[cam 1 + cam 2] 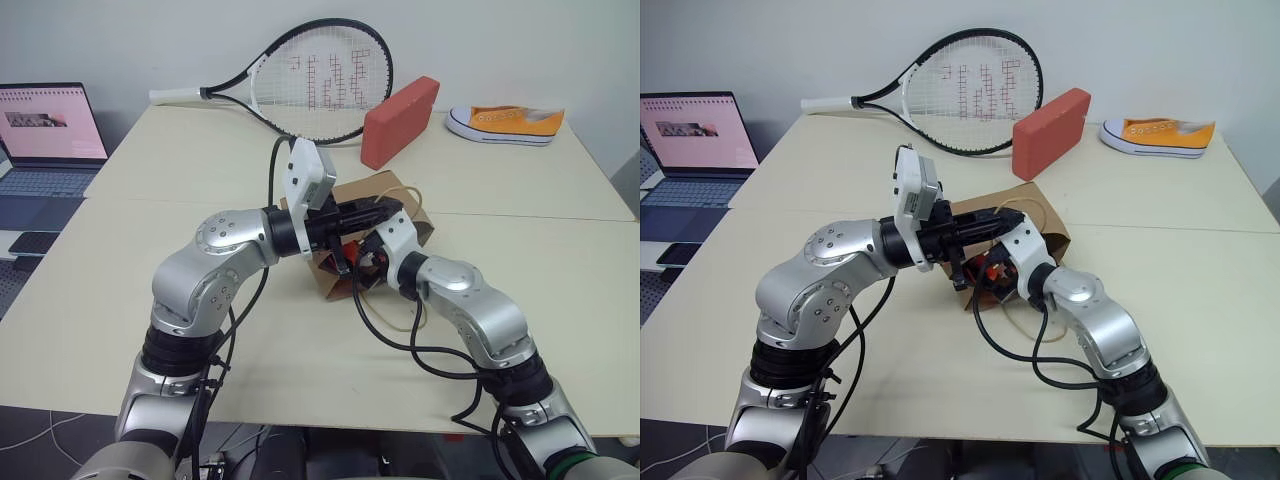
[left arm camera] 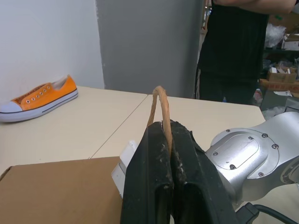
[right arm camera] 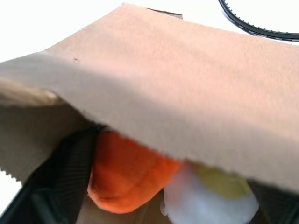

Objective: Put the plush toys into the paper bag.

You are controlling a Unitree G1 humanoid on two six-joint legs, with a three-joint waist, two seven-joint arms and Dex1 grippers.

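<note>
The brown paper bag (image 1: 388,186) lies on its side at the table's middle, mouth toward me. My left gripper (image 2: 169,128) is shut on one of its twisted handles (image 2: 160,100), holding the upper edge up. My right gripper (image 3: 168,186) reaches into the mouth, its black fingers (image 3: 56,182) spread wide and open. Between them, inside the bag, lie the plush toys: the orange carrot (image 3: 126,172) against one finger and the white toy with a yellow face (image 3: 210,200) beside it. The bag's top wall (image 3: 177,84) hangs over both. The second handle (image 1: 385,322) lies loose on the table.
A tennis racket (image 1: 320,80), a red block (image 1: 400,120) and an orange sneaker (image 1: 505,122) lie on the table beyond the bag. A laptop (image 1: 45,140) and a phone (image 1: 35,243) sit at the far left. A person in black (image 2: 243,46) stands beyond the table.
</note>
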